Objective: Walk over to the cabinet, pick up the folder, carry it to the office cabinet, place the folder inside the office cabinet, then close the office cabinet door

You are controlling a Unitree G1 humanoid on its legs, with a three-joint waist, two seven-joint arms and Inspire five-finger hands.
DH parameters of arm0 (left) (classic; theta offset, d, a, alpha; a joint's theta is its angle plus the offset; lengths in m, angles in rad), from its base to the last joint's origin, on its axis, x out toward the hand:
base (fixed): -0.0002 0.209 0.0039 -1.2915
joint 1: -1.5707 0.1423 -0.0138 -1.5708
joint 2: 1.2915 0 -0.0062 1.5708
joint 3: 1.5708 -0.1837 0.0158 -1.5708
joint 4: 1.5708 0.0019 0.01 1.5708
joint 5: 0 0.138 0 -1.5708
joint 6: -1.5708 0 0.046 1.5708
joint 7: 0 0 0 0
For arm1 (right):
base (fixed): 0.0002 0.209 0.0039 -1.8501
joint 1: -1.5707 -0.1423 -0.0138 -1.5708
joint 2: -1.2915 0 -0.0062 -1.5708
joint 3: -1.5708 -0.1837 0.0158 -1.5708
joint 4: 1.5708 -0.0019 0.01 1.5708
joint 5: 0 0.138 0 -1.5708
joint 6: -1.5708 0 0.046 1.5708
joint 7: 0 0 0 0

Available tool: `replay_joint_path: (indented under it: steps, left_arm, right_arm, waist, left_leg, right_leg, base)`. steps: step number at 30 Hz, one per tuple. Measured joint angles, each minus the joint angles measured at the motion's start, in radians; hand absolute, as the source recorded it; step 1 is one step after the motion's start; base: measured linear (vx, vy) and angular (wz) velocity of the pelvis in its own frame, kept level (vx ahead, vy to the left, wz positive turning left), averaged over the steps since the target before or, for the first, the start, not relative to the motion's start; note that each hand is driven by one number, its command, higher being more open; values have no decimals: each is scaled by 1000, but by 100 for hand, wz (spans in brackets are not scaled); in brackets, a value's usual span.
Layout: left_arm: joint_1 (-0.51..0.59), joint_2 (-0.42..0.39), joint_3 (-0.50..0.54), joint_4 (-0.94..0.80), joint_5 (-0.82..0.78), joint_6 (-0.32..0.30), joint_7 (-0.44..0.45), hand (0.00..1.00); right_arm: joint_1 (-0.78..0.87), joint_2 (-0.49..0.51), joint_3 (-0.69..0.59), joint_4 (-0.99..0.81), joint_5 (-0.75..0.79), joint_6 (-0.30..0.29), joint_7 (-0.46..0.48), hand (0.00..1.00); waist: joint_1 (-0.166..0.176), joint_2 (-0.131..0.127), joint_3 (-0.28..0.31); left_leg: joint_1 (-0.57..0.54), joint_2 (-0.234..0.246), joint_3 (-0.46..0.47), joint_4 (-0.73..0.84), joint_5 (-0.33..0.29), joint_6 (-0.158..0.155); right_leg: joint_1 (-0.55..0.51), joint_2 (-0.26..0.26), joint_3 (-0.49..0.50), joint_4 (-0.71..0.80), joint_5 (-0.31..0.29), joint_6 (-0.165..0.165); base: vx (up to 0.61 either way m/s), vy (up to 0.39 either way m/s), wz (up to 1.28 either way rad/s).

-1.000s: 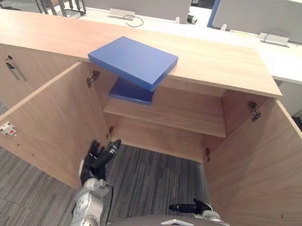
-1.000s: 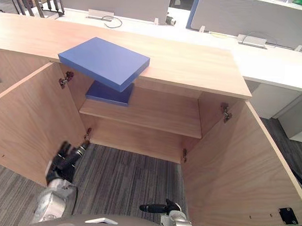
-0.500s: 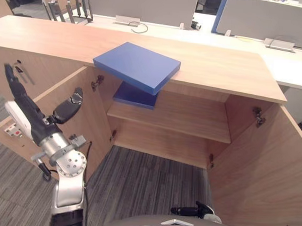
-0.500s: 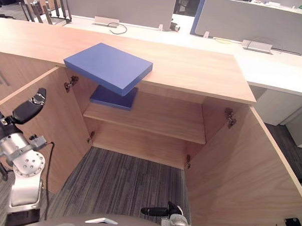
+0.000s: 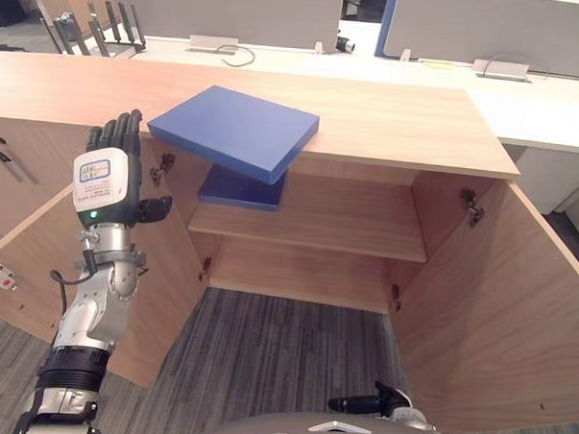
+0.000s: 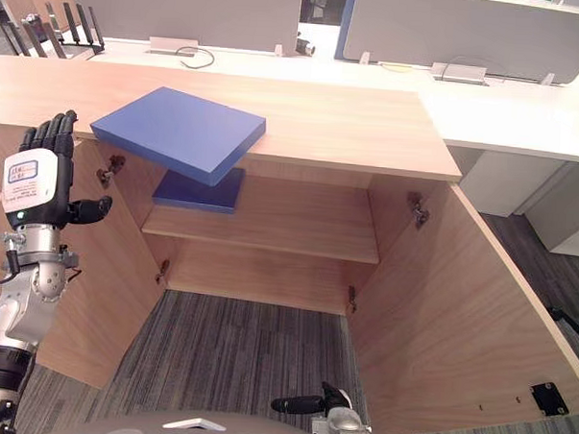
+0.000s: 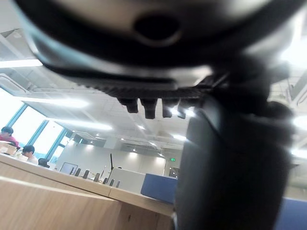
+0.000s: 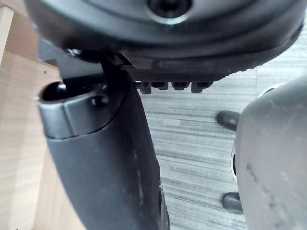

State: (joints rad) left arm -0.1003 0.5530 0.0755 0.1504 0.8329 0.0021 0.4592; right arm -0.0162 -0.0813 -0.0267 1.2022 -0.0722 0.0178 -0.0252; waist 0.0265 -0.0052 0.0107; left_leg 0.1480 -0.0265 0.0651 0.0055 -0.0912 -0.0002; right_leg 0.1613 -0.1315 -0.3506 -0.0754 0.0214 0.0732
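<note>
A blue folder (image 5: 234,131) lies flat on the wooden cabinet top (image 5: 400,116), one corner jutting past the front edge. Below it a second blue folder (image 5: 241,187) rests on the inner shelf (image 5: 347,229). Both cabinet doors stand wide. My left hand (image 5: 109,175) is raised in front of the left door (image 5: 28,254), open with its fingers straight up, left of the top folder and clear of it. In the left wrist view the folder (image 7: 160,188) shows past the thumb (image 7: 225,167). My right hand (image 5: 363,404) hangs low over the carpet, open and empty.
The right door (image 5: 497,313) swings out towards me on the right. Grey carpet (image 5: 284,342) lies between the doors. Behind the cabinet runs a white desk (image 5: 544,113) with grey partitions. A neighbouring closed cabinet (image 5: 9,157) stands to the left.
My left hand has risen from near the floor to about cabinet-top height by the left door, turning its fingers upright. The camera has shifted a little. The right hand stays put.
</note>
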Motion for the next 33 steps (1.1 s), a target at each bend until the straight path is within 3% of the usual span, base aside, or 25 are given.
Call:
replay_joint_path:
  steps: [7,25,33]
  left_arm:
    - [-96,55,-71,65,1,-6,-46,100]
    - [-245,83,-120,95,3,2,-47,100]
    - [-283,131,-301,95,-1,-92,-145,100]
  right_arm:
    - [0,-1,14,2,0,-5,18,100]
    - [0,-1,38,3,-1,-5,34,100]
    - [-2,-1,39,4,-1,-4,41,100]
  waist:
    - [-2,-3,-1]
    - [-4,-16,-8]
    - [-20,-19,-8]
  left_leg:
    - [22,-1,1,-6,-1,1]
    - [26,-2,20,-8,0,1]
    - [30,-6,19,-9,0,2]
  right_leg:
    - [17,-2,1,-1,5,-7]
    - [6,-1,23,-1,8,-7]
    - [13,-6,21,-1,9,-6]
  base:
    - [-23,-4,-1]
    - [-41,-12,-3]
    - [-34,-12,0]
